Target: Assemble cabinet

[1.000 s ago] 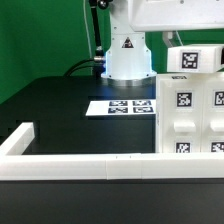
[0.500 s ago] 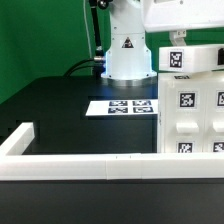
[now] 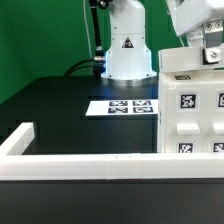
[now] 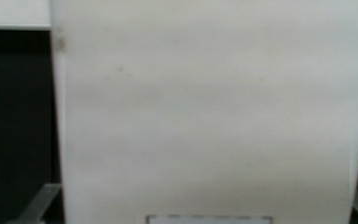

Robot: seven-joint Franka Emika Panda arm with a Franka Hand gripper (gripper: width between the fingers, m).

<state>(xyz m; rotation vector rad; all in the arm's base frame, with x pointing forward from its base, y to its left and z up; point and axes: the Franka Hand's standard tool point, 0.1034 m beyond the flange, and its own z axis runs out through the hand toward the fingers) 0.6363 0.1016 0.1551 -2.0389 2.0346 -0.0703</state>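
The gripper [image 3: 210,54] sits at the top edge of the cabinet [image 3: 190,115], its dark finger tips down against the white upper slab. The jaws are clamped on that slab: in the wrist view, blurred dark shapes sit at either side of a plain white cabinet surface that fills most of the picture.

The cabinet stands directly under the hand, upright on the black table [image 3: 60,100]. Its front shows square compartments with black-and-white tags.

On the exterior view's left of the hand, at about the same height, is the arm's white base [image 3: 127,50]. Lower than the hand and toward that same side, the marker board [image 3: 122,106] lies flat on the table, close beside the cabinet's foot. Well below the hand and nearer the camera, the long white L-shaped rail [image 3: 80,166] runs along the table's front and passes in front of the cabinet's bottom edge
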